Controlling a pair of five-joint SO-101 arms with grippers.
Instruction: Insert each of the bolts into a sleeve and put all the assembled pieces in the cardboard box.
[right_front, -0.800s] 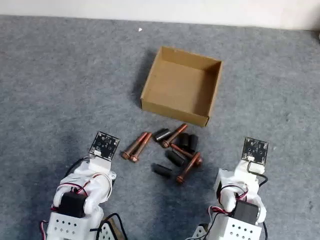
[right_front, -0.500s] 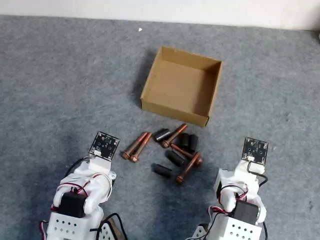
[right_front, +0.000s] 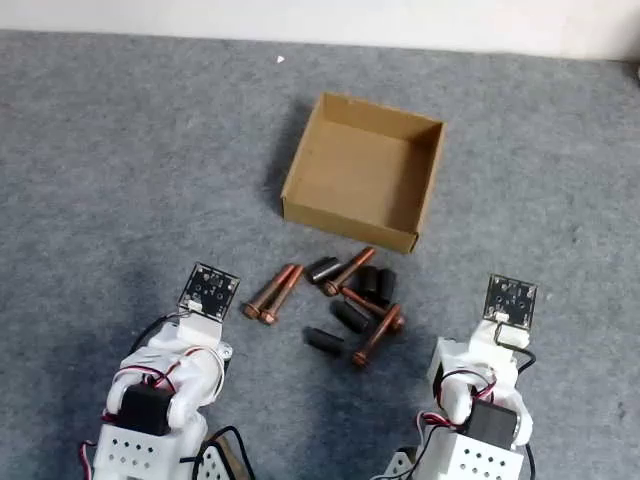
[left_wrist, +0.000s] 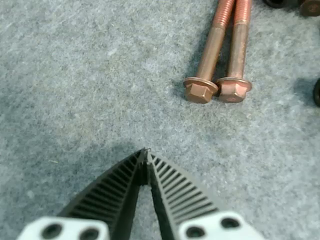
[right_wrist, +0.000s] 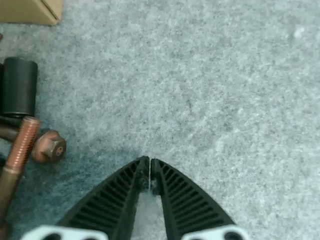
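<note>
Copper-coloured flanged bolts (right_front: 350, 270) and short black cylindrical sleeves (right_front: 350, 316) lie scattered and unassembled at the lower centre of the high view, just below the open brown cardboard box (right_front: 345, 222). Left gripper (left_wrist: 145, 153) and right gripper (right_wrist: 150, 163) hang over grey carpet (right_front: 120, 180), both pinched closed on nothing.

1. This looks like a robot lab or test room.
2. A small white left robot arm (right_front: 165, 385) and right robot arm (right_front: 478, 395) sit side by side.
3. The desk (right_front: 100, 180) is covered in grey carpet.
</note>
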